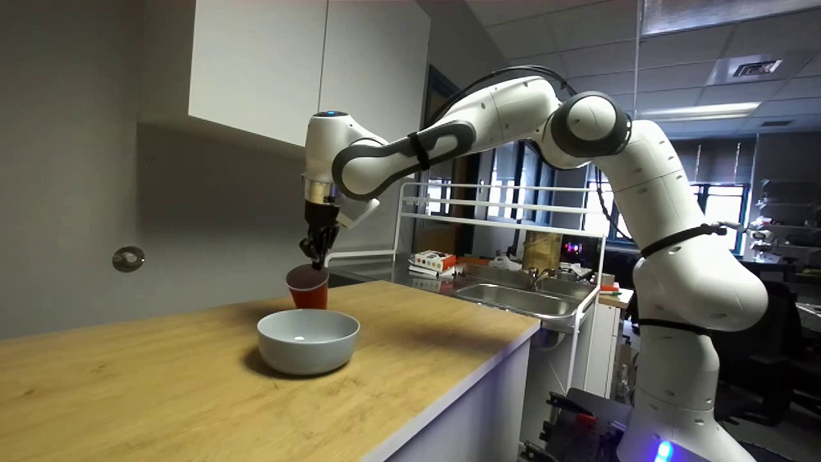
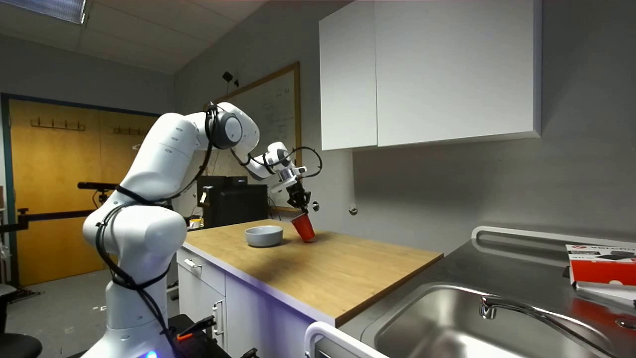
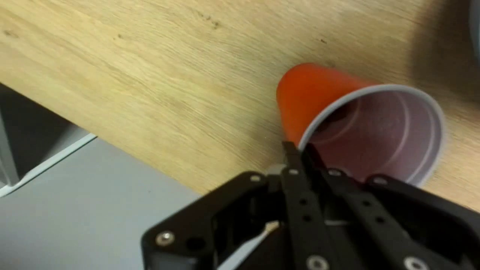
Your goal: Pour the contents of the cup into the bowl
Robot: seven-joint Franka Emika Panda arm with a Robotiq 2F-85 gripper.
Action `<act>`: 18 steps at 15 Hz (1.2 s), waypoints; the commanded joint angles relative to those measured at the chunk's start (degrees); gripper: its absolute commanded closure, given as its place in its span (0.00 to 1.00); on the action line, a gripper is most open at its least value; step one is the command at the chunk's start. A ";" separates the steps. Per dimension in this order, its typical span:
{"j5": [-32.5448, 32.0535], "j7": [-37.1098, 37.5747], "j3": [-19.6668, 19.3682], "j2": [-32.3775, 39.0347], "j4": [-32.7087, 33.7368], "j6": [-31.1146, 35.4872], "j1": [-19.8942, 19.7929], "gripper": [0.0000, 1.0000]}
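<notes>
The cup point(image 2: 303, 227) leaned toward the bowl point(image 2: 264, 239)

In an exterior view, the smooth, round, light grey bowl stood at left on the wood-grained counter point(image 2: 348, 266); the tapered red plastic cup was near, at right. The wrist view showed how the gripper point(image 3: 301, 147), its fingers point(image 3: 297, 182) almost together, pinched the cup's rim and, deep inside, something dark, perhaps the contents point(image 3: 338, 114).

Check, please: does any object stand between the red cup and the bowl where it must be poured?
Nothing visible does. The jaws pinch the red cup by its rim; in an exterior view its mouth leans toward the bowl, and no object shows in the gap between the two.
</notes>
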 commanded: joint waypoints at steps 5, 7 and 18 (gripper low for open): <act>-15.04 10.81 2.73 -17.12 -19.28 -1.21 1.48 0.94; -16.72 13.07 4.61 -19.07 -21.67 -2.12 1.16 0.94; -39.03 32.23 17.81 -20.93 -24.97 -11.96 6.33 0.94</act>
